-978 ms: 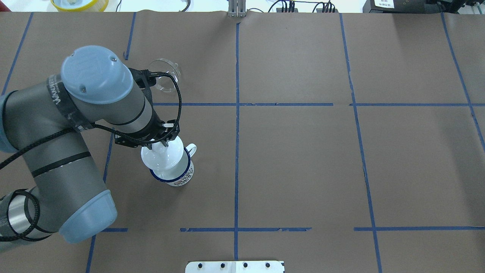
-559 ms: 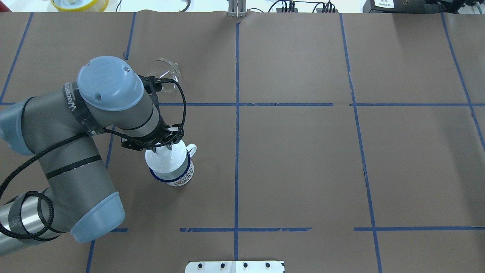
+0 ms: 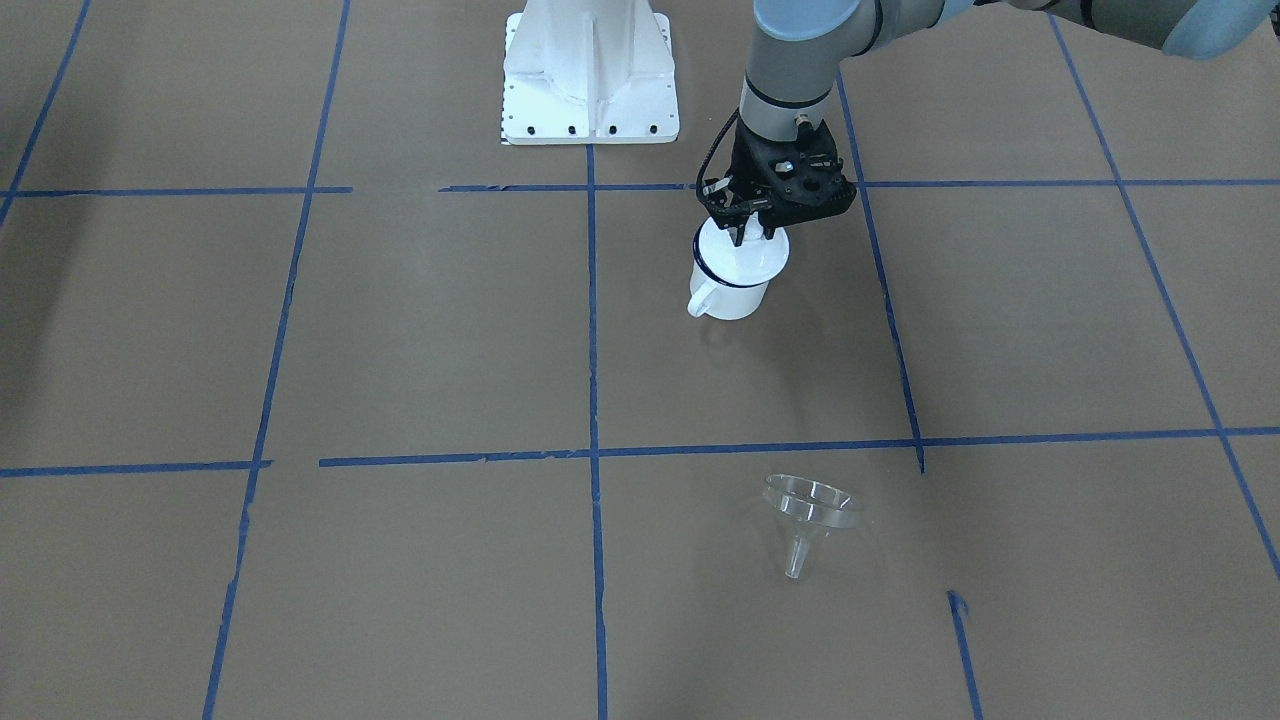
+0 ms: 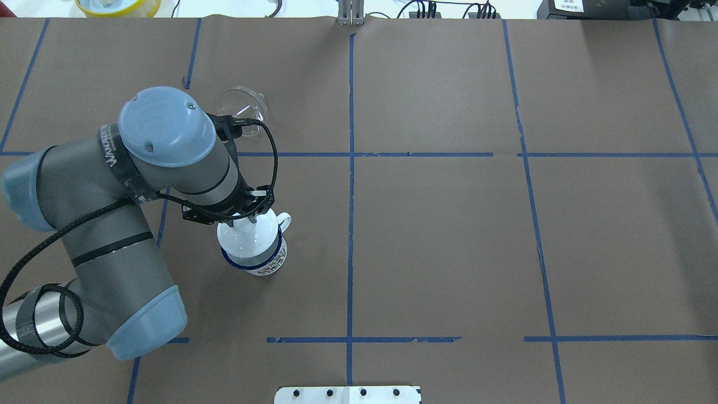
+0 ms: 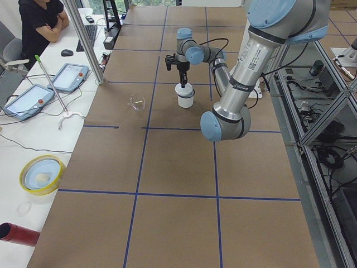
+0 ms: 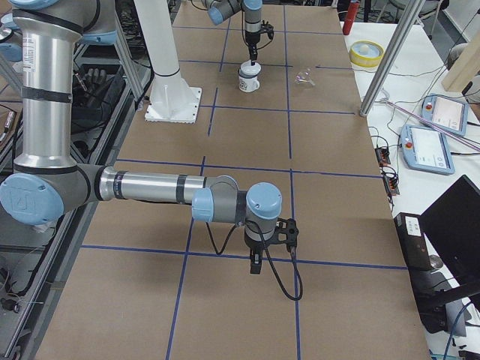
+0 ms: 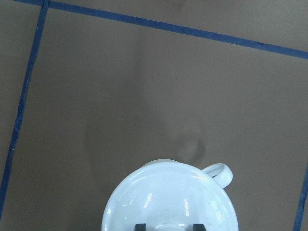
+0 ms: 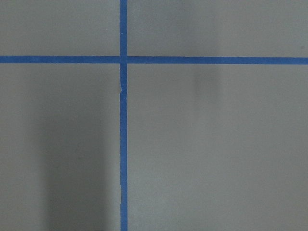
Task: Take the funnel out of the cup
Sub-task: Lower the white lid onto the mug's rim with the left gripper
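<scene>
The clear funnel (image 3: 812, 505) lies on its side on the brown table, well apart from the cup; it also shows in the overhead view (image 4: 244, 106). The cup (image 3: 735, 295) is a white mug with a blue rim (image 4: 269, 261), standing upright. A round white lid (image 4: 247, 241) is held just over its mouth, and it fills the bottom of the left wrist view (image 7: 168, 202). My left gripper (image 3: 748, 232) points straight down, shut on the lid's knob. My right gripper (image 6: 255, 262) hovers over bare table far from the cup, and I cannot tell whether it is open or shut.
The white robot base plate (image 3: 590, 70) stands at the table edge behind the cup. A yellow bowl (image 5: 40, 173), tablets and cables lie on the side bench, where a person (image 5: 39, 22) sits. Blue tape lines cross the brown paper.
My left arm has hardly moved, still holding the white lid. The lid is still just over the cup's mouth. The funnel has not moved.
</scene>
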You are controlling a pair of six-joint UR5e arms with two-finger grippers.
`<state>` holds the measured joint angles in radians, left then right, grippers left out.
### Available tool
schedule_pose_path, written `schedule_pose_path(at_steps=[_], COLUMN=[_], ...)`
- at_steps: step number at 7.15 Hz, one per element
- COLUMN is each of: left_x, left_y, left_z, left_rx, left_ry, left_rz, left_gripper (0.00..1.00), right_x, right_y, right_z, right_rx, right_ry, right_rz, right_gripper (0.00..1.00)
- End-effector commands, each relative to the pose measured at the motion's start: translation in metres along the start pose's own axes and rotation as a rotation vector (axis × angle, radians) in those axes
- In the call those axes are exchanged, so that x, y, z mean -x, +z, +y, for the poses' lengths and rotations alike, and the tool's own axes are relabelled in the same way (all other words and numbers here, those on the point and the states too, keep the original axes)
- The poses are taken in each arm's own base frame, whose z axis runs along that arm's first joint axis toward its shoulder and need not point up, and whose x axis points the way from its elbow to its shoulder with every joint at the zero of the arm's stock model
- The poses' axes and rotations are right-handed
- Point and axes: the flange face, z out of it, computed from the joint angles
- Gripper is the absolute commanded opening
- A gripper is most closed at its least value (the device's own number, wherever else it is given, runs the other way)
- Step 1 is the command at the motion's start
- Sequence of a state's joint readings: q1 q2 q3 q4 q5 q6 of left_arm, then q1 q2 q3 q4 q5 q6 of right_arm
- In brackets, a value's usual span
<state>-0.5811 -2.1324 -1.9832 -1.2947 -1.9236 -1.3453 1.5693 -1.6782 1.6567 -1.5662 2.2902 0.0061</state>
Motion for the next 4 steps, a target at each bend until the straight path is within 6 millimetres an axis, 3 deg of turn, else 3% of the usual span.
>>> schedule_pose_path(at_steps=[1, 4], left_x=[-0.0016, -0.0021], left_y=[0.0023, 0.0090], left_z=[0.0044, 0.0066], left_rx=[0.006, 0.012], left_ry=[0.006, 0.010], left_rz=[-0.001, -0.012], left_gripper=[0.00, 0.00], right_x=[0.0000, 0.0000], right_y=[0.0000, 0.0000], right_z=[0.0000, 0.0000], right_rx=[0.000, 0.000], right_ry=[0.000, 0.000], right_rz=[0.000, 0.000], right_gripper=[1.00, 1.00])
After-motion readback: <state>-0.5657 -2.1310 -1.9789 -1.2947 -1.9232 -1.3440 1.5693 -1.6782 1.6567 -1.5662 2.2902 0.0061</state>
